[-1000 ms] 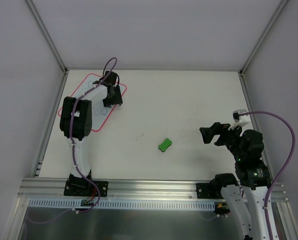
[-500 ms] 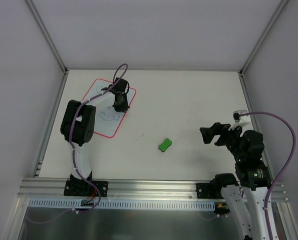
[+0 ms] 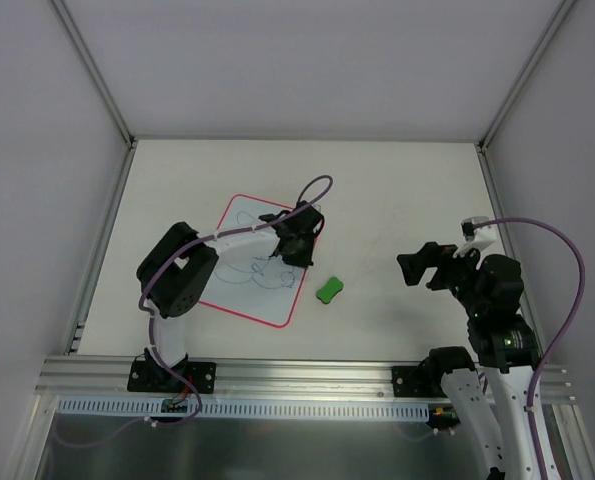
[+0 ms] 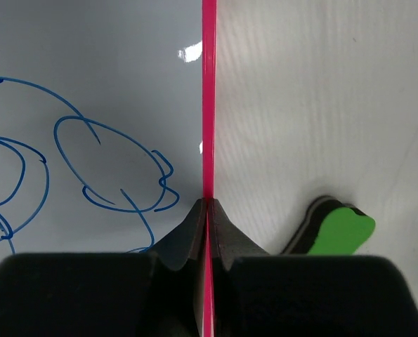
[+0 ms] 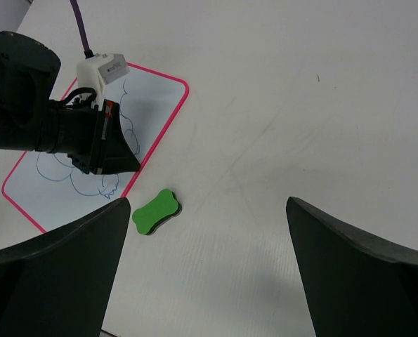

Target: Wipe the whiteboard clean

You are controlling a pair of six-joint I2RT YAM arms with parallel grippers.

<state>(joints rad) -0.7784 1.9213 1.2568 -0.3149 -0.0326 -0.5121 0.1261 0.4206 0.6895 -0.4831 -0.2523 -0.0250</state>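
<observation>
Left gripper (image 3: 295, 245) was clamped on the right-hand border of the whiteboard (image 3: 259, 295), its two fingers (image 4: 187, 235) pressed against the thin pink rim from either side with no gap between them. That board lay left of the middle of the table (image 3: 397, 180), nearer the near edge than the far one and slanted against both, with blue scribbles (image 4: 117, 175) across it and nothing wiped yet. Whether the pinched edge was raised off the tabletop could not be told. A green eraser (image 3: 329, 290) sat just beside that same edge, apart from it. Right gripper (image 3: 429, 268) hung spread wide and empty over the right side of the table, well apart from the eraser.

The step looked like placing the board where both arms could reach it. Doing it well would mean a firm pinch on so thin a rim, a low flat slide rather than a lift, and stopping short of the eraser so it was not knocked away
</observation>
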